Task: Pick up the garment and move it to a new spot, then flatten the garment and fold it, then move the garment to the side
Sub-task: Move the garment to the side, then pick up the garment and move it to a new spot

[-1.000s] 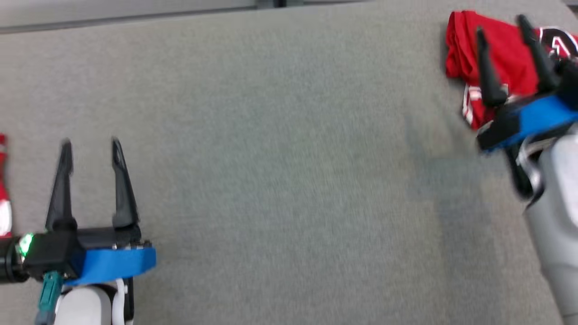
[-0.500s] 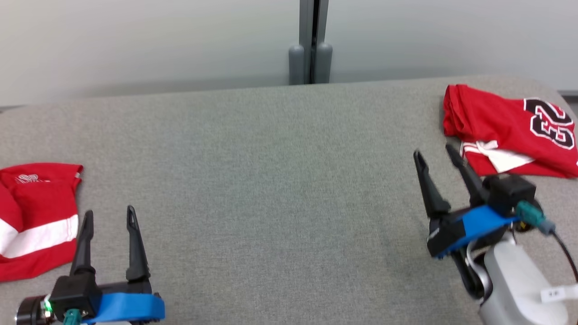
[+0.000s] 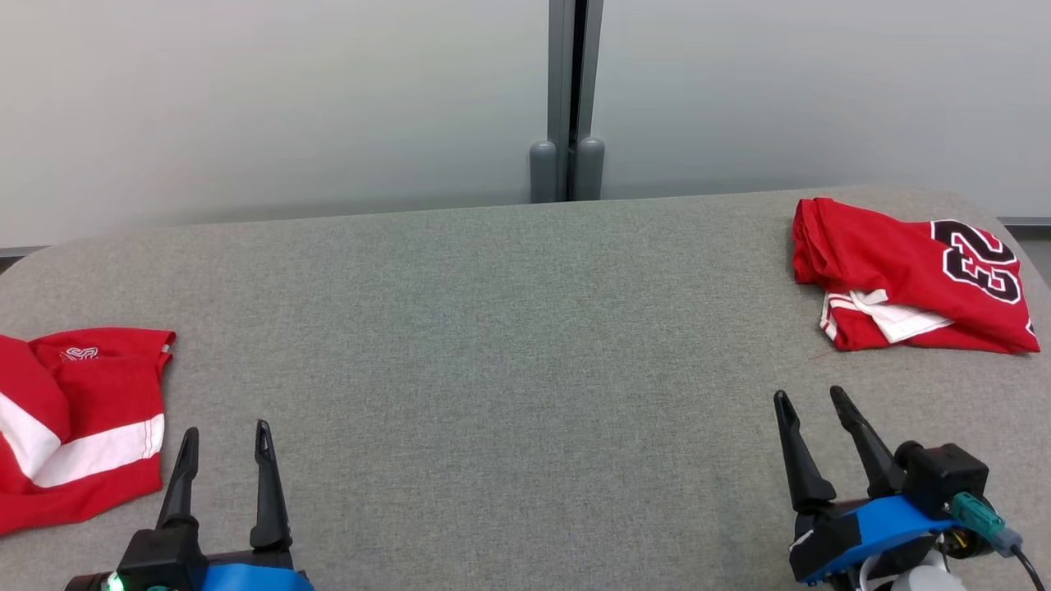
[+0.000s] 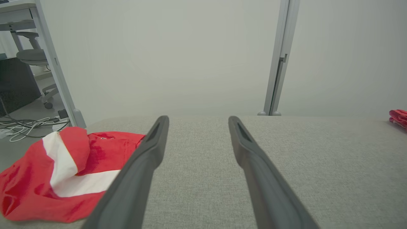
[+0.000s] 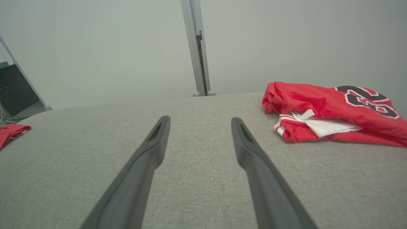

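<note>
1. The numbered garment (image 3: 903, 271) is red with a black-and-white 23. It lies folded into a compact bundle at the far right of the bench (image 3: 509, 345), near its rounded corner. A white-trimmed piece pokes out along the bundle's near edge, which the right wrist view (image 5: 318, 101) shows clearly.
2. The striped garment (image 3: 82, 410) is red with a broad white band. It lies crumpled at the bench's left edge, well apart from the numbered one, and looks loose and rumpled in the left wrist view (image 4: 63, 165).
3. The right jaws stand wide apart and hold nothing. Their dark fingers (image 3: 796, 460) are low over bare bench, nearer the robot than the numbered garment and clear of it.
4. The left jaws are likewise spread wide and empty. Their fingers (image 3: 263, 484) are just beside the striped garment's right side and do not touch it.
5. The bench is covered in grey woven fabric.
6. Behind the bench stand pale wall panels (image 3: 246, 98), joined at a grey post (image 3: 568, 90).
7. In the left wrist view, an office chair (image 4: 31, 55) and loose cables (image 4: 25, 125) on the floor sit off to the left.
</note>
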Tool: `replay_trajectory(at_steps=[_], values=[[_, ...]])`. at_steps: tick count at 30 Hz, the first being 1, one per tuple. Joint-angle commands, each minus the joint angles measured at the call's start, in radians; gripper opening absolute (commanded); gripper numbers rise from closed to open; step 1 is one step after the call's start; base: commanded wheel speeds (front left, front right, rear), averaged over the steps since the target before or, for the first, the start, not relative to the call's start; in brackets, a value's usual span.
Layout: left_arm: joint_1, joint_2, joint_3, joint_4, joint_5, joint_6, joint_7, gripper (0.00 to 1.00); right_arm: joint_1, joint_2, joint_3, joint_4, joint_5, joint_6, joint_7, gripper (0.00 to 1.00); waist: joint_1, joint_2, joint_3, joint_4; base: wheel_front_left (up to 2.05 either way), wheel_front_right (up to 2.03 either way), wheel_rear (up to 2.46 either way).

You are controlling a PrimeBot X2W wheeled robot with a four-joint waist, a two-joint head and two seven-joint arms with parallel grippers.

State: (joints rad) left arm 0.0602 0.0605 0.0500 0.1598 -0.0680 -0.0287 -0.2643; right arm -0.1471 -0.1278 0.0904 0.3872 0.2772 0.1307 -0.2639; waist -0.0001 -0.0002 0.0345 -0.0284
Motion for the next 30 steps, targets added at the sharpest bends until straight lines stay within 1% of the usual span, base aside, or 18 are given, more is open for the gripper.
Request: replay_trajectory(at_steps=[1,11,22,30], values=[[0.012,0.000,-0.001,0.007,0.009,-0.005,0.000,1.00,0.031,0.015,-0.012,-0.020,-0.015,0.000,-0.001,1.00,0.0001,0.0002,-0.003,-0.002,0.00,0.00,0.00],[0.014,-0.002,0.005,0.038,0.021,-0.013,0.000,1.00,0.088,0.050,-0.057,-0.078,-0.056,0.000,-0.001,1.00,0.0001,0.0002,-0.025,-0.005,0.00,0.00,0.00],[0.005,-0.003,0.010,0.048,0.030,-0.013,0.000,1.00,0.102,0.064,-0.074,-0.083,-0.070,0.000,-0.001,1.00,0.0001,0.0002,-0.034,0.006,0.00,0.00,0.00],[0.003,0.004,0.022,0.052,0.034,-0.009,0.000,1.00,0.112,0.068,-0.074,-0.072,-0.067,0.000,-0.001,1.00,0.0001,0.0002,-0.042,0.038,0.00,0.00,0.00]])
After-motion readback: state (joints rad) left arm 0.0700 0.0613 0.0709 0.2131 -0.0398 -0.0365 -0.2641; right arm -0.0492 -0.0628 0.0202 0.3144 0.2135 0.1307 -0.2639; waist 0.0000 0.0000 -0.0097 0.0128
